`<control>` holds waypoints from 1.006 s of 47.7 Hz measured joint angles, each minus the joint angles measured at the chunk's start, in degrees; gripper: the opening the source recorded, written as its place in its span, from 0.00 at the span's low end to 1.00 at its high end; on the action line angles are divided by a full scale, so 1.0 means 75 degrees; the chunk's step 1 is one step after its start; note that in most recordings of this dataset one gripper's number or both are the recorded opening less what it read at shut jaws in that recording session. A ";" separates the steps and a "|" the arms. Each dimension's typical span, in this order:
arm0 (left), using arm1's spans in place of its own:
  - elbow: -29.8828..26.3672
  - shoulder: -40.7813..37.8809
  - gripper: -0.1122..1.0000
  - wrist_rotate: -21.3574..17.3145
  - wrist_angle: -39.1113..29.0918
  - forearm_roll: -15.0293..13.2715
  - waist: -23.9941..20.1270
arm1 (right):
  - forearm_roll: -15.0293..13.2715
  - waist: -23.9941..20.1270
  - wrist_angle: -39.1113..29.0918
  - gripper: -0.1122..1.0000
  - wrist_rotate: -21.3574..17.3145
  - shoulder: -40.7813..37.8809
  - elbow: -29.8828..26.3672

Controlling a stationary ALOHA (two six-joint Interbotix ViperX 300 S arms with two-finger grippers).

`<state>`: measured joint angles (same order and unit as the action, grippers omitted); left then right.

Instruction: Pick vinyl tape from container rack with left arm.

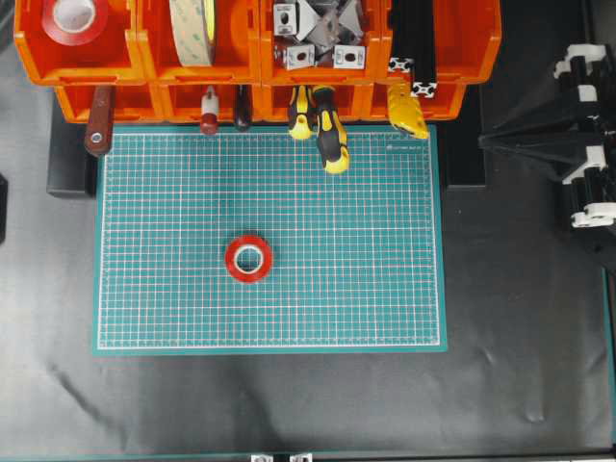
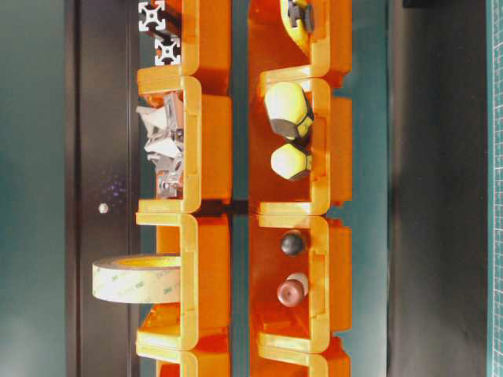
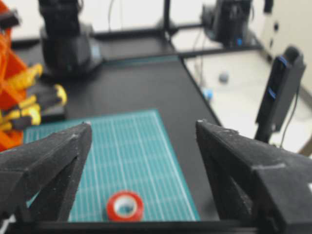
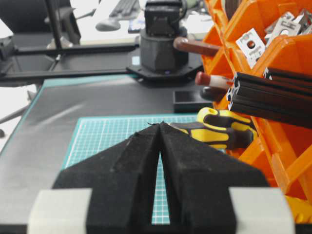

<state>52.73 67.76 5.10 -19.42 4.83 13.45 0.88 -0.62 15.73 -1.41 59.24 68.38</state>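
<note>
The vinyl tape (image 1: 248, 258), a small glossy red ring with a pale core, lies flat on the green grid mat (image 1: 385, 289), left of its middle. In the left wrist view the vinyl tape (image 3: 125, 206) sits low in the frame between the wide-apart fingers of my left gripper (image 3: 144, 124), which is open, empty and well clear of it. The orange container rack (image 1: 140, 48) lines the mat's far edge. Another red roll (image 1: 75, 19) rests in its top-left bin. My right gripper (image 4: 160, 124) is shut and empty at the right (image 1: 481, 140).
The rack holds a cream-yellow tape roll (image 1: 192, 29), metal brackets (image 1: 318, 34), black aluminium profiles (image 1: 414, 58) and screwdrivers with yellow-black (image 1: 332, 135) and brown handles (image 1: 99, 125) jutting over the mat. The left arm's base (image 4: 163, 44) stands beyond the mat's end.
</note>
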 measured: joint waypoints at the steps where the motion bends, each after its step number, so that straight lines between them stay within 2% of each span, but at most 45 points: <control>1: 0.0047 0.0000 0.84 0.0000 0.0105 0.0000 -0.0012 | 0.0000 0.0000 0.0000 0.10 0.0000 0.0012 -0.0012; 11: 0.0293 -0.0023 0.84 0.0000 0.0551 0.0000 -0.0023 | 0.0000 0.0000 -0.0012 0.10 0.0000 0.0059 0.0000; 48: 0.0492 0.0211 0.84 -0.0270 0.0598 0.0000 -0.0023 | 0.0000 -0.0164 0.0012 0.10 0.0012 0.0059 0.0012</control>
<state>56.43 69.35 3.08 -14.94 4.83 13.27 0.88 -1.85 15.82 -1.32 59.68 68.47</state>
